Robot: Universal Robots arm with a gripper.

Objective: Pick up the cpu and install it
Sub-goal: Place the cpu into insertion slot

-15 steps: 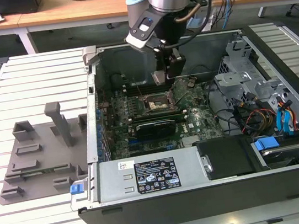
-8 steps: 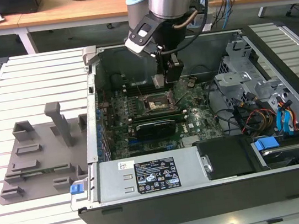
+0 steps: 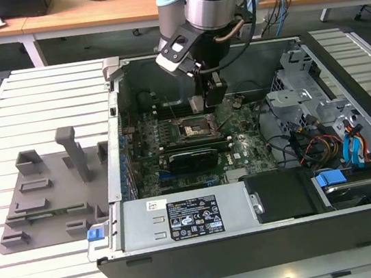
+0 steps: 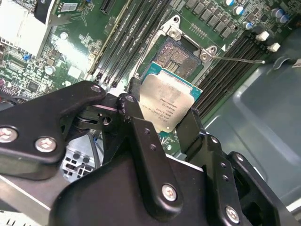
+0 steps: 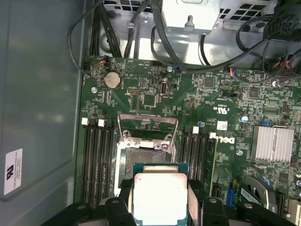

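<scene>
Largest risk first: the tool point(image 3: 211, 101) hangs inside the open computer case point(image 3: 257, 253), toward its twelve o'clock side in the exterior view. A careless descent could knock its black linkage against the motherboard point(image 3: 243, 155) or the memory slots point(image 5: 96, 155) flanking the socket point(image 4: 176, 54). The tool is pinching the cpu point(image 4: 167, 101) by two opposite edges and holds it over the board, near the socket but not seated. With such a narrow edge grip, the chip could probably slip or tilt. If it lands skewed or off its corner, the socket's fine contacts could bend. The raised frame and the thin wire lever point(image 4: 240, 60) could also snag it.

The counter point(image 3: 40, 90) is pale ribbed metal, slatted lengthwise. The case is dark sheet steel, boxy and matte. At nine o'clock of it lies a grey plastic fixture tray point(image 3: 48, 193), blocky with upright posts. The motherboard is glossy green, crowded with small parts. The tool's fingers point(image 5: 126, 188) are hard, black and angular, with bright screw heads. The cpu is flat and square, with a brushed silvery lid on a green rim.
</scene>
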